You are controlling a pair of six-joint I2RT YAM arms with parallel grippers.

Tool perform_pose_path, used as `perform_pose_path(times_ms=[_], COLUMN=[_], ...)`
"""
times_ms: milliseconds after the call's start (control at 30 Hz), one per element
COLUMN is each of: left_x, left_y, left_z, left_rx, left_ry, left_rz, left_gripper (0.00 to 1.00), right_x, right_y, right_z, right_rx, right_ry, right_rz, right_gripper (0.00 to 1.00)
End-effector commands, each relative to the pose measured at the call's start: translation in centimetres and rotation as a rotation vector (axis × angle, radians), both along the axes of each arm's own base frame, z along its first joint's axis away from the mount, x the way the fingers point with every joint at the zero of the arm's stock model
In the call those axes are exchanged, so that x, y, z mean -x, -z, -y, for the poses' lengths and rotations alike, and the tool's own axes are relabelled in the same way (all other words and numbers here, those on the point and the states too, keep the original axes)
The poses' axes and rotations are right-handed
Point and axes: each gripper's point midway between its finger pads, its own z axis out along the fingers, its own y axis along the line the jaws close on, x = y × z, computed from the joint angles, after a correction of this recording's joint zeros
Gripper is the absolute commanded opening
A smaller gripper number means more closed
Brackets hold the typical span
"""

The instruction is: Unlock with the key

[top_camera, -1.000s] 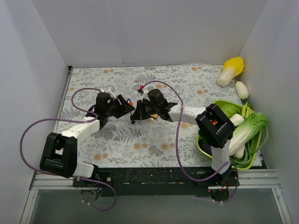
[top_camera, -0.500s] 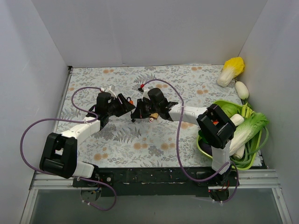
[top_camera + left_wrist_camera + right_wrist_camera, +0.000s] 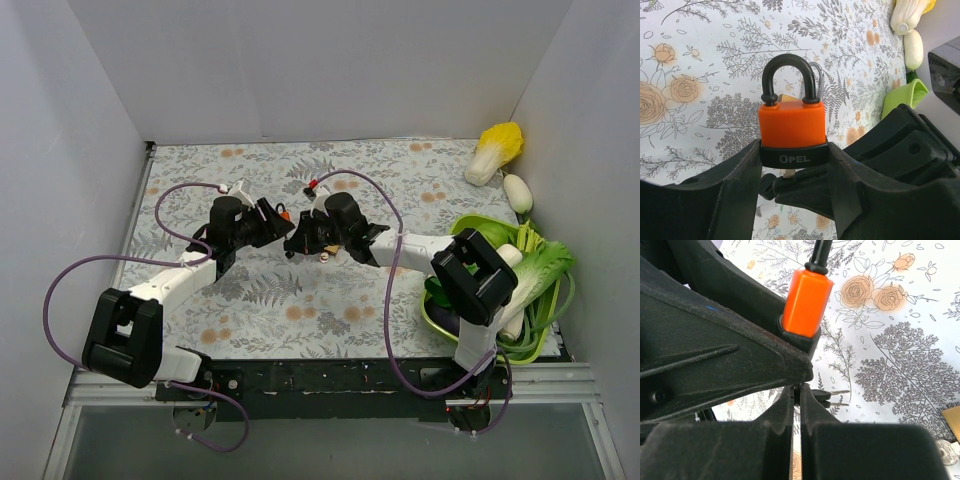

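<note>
since the earlier frame the left gripper (image 3: 268, 221) and right gripper (image 3: 300, 243) have shifted slightly toward 3 o'clock, and the right arm's cable (image 3: 385, 205) now arches higher.

top view: the left gripper holds the orange padlock (image 3: 283, 212) over the floral mat (image 3: 300, 300). the right gripper sits at 5 o'clock of the padlock.

left wrist view: the fingers clamp the padlock's black base from both sides, shackle pointing to 12 o'clock.

right wrist view: the fingers are pressed together on the key (image 3: 832, 396), directly below the padlock base. loose blades project toward 3 o'clock.
</note>
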Motion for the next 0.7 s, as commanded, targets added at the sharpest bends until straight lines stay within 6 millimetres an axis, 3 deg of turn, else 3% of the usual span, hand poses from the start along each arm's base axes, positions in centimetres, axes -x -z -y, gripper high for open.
perform_pose_path(times_ms=[0,267,667], left_x=[2.2,1.7,1.9], left_y=[1.1,0.9,1.7], left_z=[0.4,0.1,-0.2], left_rx=[-0.047,-0.093,-0.167], left_ry=[0.059,0.042,0.022], left_rz=[-0.062,-0.023,-0.029], left_gripper=[0.00,0.00,0.00], right_x=[-5.1,-4.8,-4.7], right_y=[-10.4,-11.8,-12.2], right_z=[1.0,2.0,3.2], right_rx=[-0.214,-0.220,-0.216], right_ry=[0.160,0.179,0.210], right_rz=[0.296,0.319,0.312], right_gripper=[0.01,0.01,0.01])
